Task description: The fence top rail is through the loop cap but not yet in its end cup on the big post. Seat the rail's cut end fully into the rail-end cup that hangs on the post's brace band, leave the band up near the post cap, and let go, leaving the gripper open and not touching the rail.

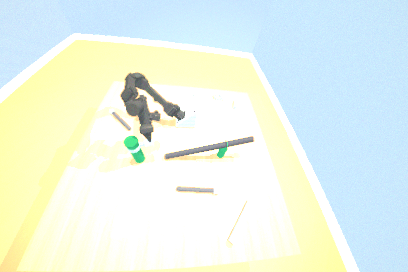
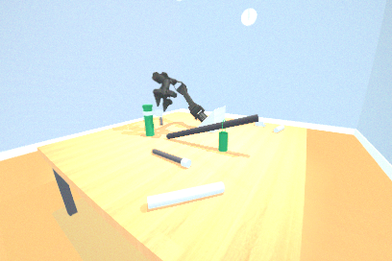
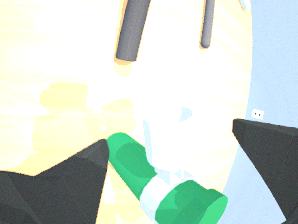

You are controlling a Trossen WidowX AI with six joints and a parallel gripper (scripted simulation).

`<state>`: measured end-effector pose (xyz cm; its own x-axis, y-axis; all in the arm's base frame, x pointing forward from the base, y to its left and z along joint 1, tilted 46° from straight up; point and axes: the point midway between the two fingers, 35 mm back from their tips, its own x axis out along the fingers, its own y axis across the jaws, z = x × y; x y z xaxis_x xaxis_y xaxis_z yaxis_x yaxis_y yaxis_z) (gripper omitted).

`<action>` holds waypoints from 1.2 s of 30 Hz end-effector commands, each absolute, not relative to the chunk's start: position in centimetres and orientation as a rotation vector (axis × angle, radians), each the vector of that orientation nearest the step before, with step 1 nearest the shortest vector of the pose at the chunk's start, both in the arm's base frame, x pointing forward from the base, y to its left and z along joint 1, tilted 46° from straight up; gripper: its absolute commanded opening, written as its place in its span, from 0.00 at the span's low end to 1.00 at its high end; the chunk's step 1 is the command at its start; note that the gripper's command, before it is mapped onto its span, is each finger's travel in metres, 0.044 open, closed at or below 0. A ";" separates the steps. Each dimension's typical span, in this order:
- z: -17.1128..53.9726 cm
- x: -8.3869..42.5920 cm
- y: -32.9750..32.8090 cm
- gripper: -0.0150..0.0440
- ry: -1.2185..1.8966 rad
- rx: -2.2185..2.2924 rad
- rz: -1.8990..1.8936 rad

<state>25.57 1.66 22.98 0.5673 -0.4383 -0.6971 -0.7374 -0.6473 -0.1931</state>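
Observation:
The big green post (image 1: pixel 138 156) (image 2: pixel 149 126) (image 3: pixel 131 162) stands upright with a white band (image 2: pixel 148 113) (image 3: pixel 153 194) just below its cap. A pale cup (image 2: pixel 158 113) (image 3: pixel 157 142) hangs from the band on the rail side. The dark rail (image 1: pixel 202 149) (image 2: pixel 194 131) (image 3: pixel 134 32) slopes across the small green post (image 1: pixel 221 153) (image 2: pixel 223 142), its near end low and apart from the cup. The thin loop there is hard to make out. My gripper (image 1: pixel 153 128) (image 2: pixel 162 107) (image 3: pixel 173 136) is open and empty, above and beside the big post, clear of the rail.
A short dark rod with a white end (image 1: pixel 194 189) (image 2: pixel 167 156) lies in front of the rail. A white cylinder (image 2: pixel 186 195) lies nearer the front. Another dark rod (image 1: pixel 121 121) (image 2: pixel 160 121) lies behind the big post. A pale panel (image 2: pixel 215 116) stands near the arm's base.

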 end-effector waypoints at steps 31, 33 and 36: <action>18.9 28.6 -1.0 1.00 0.946 -2.336 0.857; 18.8 28.7 -1.1 1.00 0.946 -2.337 0.856; 18.8 28.7 -1.2 0.96 0.946 -2.337 0.856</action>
